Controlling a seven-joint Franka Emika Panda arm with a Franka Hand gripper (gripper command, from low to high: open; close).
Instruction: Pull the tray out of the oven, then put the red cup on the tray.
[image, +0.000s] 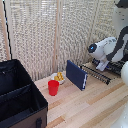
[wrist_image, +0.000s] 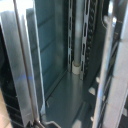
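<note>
One arm, glossy white shell with black joints, reaches in from the exterior view's right over the tray. Tray is a flat dark rack of close parallel bars, sticking out over the pale wood-plank table. Oven is mostly cut off at the frame edge behind the arm; only dark bits show. Gripper sits low at the tray's far end, fingers hidden, so can't tell if they're apart or together. Wrist view shows only smooth grey metal walls, ribbed side rails and a small pale cylinder. Cup: plain red plastic, tapered, upright on the table, well apart from the tray. Just behind it, white bowl of yellow pieces. Upright dark-blue flat box stands between cup and tray. Big black fabric case fills the exterior view's left. Woven pale screen behind.
</note>
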